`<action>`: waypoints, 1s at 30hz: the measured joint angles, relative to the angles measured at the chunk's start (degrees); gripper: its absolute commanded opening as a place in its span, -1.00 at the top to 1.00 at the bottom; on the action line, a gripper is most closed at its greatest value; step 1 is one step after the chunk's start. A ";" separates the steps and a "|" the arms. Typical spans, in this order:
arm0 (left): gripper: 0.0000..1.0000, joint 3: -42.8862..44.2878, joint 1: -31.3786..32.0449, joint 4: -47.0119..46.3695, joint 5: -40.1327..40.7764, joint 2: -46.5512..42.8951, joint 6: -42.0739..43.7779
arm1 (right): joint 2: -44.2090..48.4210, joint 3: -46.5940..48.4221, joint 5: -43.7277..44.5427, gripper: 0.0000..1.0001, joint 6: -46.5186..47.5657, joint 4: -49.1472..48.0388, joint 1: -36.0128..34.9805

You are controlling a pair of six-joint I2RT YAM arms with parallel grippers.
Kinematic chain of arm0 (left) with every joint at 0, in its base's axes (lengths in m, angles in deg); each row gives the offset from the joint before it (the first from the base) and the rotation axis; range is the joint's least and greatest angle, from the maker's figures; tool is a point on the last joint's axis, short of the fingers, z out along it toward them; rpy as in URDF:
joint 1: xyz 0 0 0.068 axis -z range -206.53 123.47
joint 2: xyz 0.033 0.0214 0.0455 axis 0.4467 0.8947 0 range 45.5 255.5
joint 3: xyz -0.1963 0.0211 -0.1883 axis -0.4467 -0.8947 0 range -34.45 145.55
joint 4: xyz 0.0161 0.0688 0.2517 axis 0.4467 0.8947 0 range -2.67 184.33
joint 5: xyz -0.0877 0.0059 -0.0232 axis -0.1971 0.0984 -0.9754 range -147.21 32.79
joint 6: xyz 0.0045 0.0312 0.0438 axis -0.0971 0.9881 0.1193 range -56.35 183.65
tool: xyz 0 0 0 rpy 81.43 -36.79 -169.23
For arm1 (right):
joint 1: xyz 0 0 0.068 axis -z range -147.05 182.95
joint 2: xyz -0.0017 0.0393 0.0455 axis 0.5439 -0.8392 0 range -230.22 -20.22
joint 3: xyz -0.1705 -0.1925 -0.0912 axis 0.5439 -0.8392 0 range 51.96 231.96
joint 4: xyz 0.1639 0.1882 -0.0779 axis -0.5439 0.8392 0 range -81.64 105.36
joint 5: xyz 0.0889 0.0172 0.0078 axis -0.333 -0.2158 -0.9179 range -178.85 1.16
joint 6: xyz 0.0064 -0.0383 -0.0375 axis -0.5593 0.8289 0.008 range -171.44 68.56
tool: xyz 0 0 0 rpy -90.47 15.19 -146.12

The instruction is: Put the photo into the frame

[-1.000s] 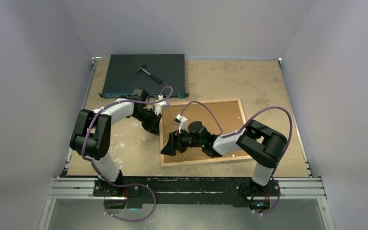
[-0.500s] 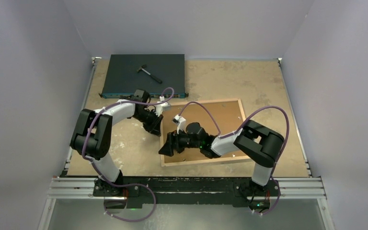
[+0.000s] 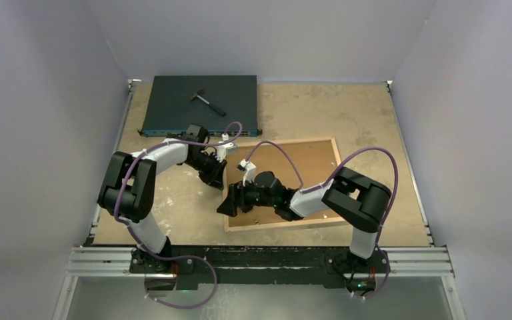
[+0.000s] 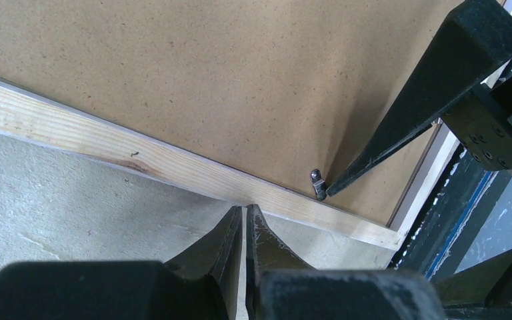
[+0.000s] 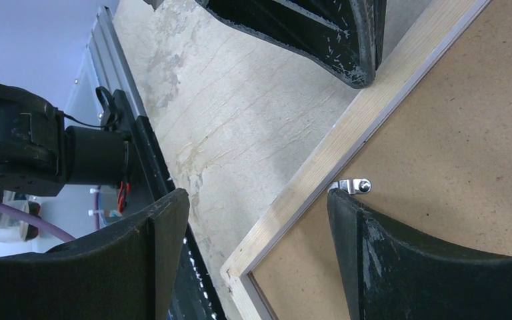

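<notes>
The frame [image 3: 287, 225] lies face down on the table, its light wood rim up, with a brown backing board [image 3: 310, 163] inside it. The photo is hidden. My left gripper [image 3: 218, 181] is shut on nothing, its tips [image 4: 245, 210] against the outer side of the frame's left rail [image 4: 107, 150]. My right gripper [image 3: 229, 202] hangs open astride that rail [image 5: 373, 107] near the front left corner. One of its fingertips [image 5: 339, 200] touches a small metal clip [image 5: 353, 185] on the board; the other finger [image 5: 167, 227] is outside the frame. The clip [image 4: 317, 183] also shows in the left wrist view.
A dark flat box [image 3: 173, 110] with a small hammer-like tool [image 3: 207, 101] on top sits at the back left. The table's metal rail [image 3: 260, 260] runs along the near edge. Grey walls close in the left, right and back sides.
My right gripper has moved slightly left at the frame's left rail, still open. My left gripper has stayed at the rail, shut.
</notes>
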 measured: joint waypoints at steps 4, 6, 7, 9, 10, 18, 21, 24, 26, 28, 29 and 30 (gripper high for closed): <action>0.94 0.00 0.09 0.02 0.09 0.00 0.00 | 0.00 0.31 1.22 -0.57 0.00 0.39 -0.35; 0.94 -0.02 0.13 0.09 0.17 0.00 0.02 | -0.09 0.57 1.64 -0.57 0.02 0.70 -0.46; 0.94 -0.02 0.13 0.09 0.17 0.00 0.02 | -0.17 0.68 1.77 -0.57 0.02 0.70 -0.55; 0.94 -0.02 0.13 0.09 0.15 0.00 0.02 | -0.35 1.01 2.27 -0.57 0.02 0.87 -0.70; 0.94 -0.02 0.13 0.11 0.17 0.00 0.02 | -0.39 1.14 2.49 -0.57 0.02 0.98 -0.79; 0.95 -0.02 0.22 0.13 0.17 0.00 0.04 | -0.74 1.57 4.35 -0.57 0.11 1.01 -1.53; 0.95 -0.02 0.24 0.15 0.17 -0.02 0.04 | -0.76 1.62 4.63 -0.58 0.26 1.05 -1.62; 0.95 -0.02 0.24 0.15 0.17 -0.02 0.07 | -0.74 1.64 5.07 -0.58 0.48 1.05 -1.77; 0.95 -0.02 0.24 0.17 0.17 -0.02 0.07 | -0.74 1.64 5.27 -0.59 0.76 0.85 -1.86; 0.95 -0.02 0.24 0.20 0.17 -0.04 0.11 | -0.76 0.92 5.31 -0.62 1.33 -0.68 -1.90; 0.95 -0.02 0.24 0.17 0.15 -0.04 0.11 | -0.76 0.28 5.49 -0.63 1.51 -1.81 -1.92; 0.95 -0.02 0.33 0.09 0.09 -0.04 0.11 | -0.79 -0.48 5.62 -0.65 1.77 -3.17 -1.92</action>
